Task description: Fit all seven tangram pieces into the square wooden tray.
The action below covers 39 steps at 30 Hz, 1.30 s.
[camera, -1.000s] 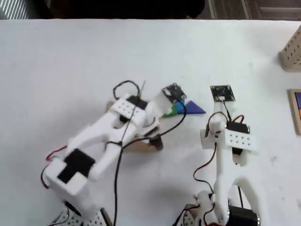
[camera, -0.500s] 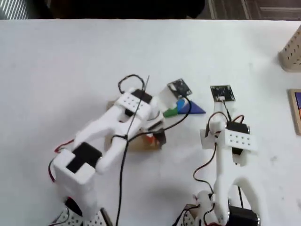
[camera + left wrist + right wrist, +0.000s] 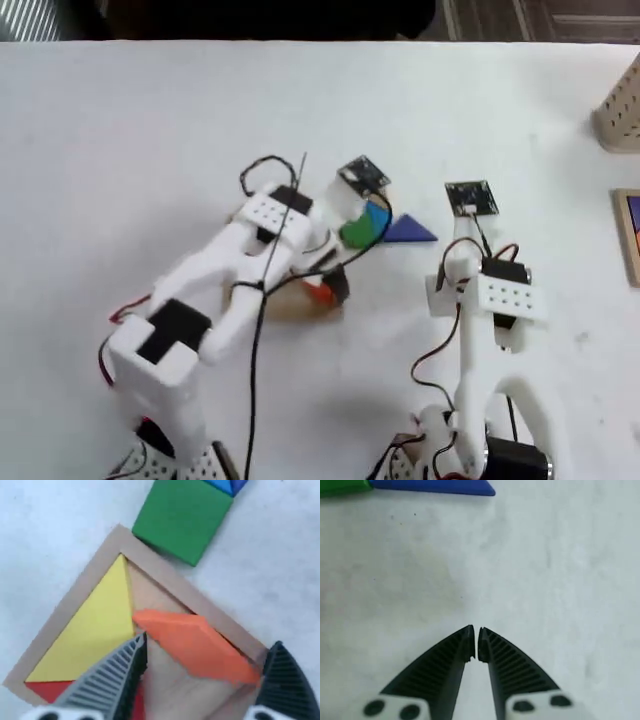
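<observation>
The square wooden tray [image 3: 165, 577] lies under my left gripper [image 3: 210, 644]. In it are a yellow triangle [image 3: 95, 630] and a red piece [image 3: 47, 690]. An orange piece [image 3: 192, 642] rests tilted over the tray's bare wood between the open fingers, with a gap to the far finger. A green square [image 3: 182, 517] sits just outside the tray's corner, with a blue piece [image 3: 225, 485] touching it. From above, the green square [image 3: 355, 232], the blue piece [image 3: 378, 215] and a dark blue triangle [image 3: 408, 230] lie beside the left arm. My right gripper [image 3: 476, 635] is shut over bare table.
A perforated wooden block [image 3: 620, 115] stands at the far right edge. A wooden-framed board [image 3: 630, 235] pokes in at the right edge. Black cables [image 3: 262, 290] loop over the left arm. The white table [image 3: 150, 130] stretches wide at the back and left.
The left arm swung slightly right, then back left, over the tray, and an orange-red piece now shows at its gripper. The right arm has kept still.
</observation>
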Tool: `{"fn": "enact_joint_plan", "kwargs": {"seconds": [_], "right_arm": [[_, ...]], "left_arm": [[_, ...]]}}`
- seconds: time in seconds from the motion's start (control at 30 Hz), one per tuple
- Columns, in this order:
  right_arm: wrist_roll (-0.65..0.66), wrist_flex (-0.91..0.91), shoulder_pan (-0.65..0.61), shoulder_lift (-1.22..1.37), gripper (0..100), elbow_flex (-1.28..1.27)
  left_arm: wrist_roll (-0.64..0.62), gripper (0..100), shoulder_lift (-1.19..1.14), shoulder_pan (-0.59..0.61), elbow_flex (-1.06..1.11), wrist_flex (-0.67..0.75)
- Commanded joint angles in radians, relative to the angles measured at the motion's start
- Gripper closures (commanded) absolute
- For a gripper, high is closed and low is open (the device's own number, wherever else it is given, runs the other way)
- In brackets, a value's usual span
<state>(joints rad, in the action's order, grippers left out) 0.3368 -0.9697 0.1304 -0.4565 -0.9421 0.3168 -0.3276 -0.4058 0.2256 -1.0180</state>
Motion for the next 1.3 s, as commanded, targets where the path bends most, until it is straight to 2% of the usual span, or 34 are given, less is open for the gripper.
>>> {"fn": "enact_joint_plan", "kwargs": {"seconds": [0.0,0.17,0.3,0.37,0.63,0.9,1.13,1.27], "right_arm": [[0.012,0.010,-0.010,-0.021,97.8,0.003],[0.012,0.010,-0.010,-0.021,97.8,0.003],[0.012,0.010,-0.010,-0.021,97.8,0.003],[0.012,0.010,-0.010,-0.021,97.8,0.003],[0.017,0.012,-0.010,-0.021,97.8,-0.003],[0.017,0.012,-0.012,-0.021,97.8,-0.005],[0.017,0.012,-0.012,-0.021,97.8,-0.005],[0.017,0.012,-0.012,-0.021,97.8,-0.005]], "left_arm": [[-0.006,64,0.013,0.031,0.014,0.005],[-0.011,66,0.008,0.022,0.017,0.003],[-0.003,79,0.007,-0.021,0.028,-0.011],[-0.008,82,0.007,-0.050,0.031,-0.026],[-0.083,70,0.005,-0.090,0.031,-0.118],[-0.080,69,-0.039,-0.082,0.008,-0.152],[-0.087,69,-0.142,-0.068,-0.164,-0.183],[-0.087,69,-0.213,-0.036,-0.264,-0.249]]}}
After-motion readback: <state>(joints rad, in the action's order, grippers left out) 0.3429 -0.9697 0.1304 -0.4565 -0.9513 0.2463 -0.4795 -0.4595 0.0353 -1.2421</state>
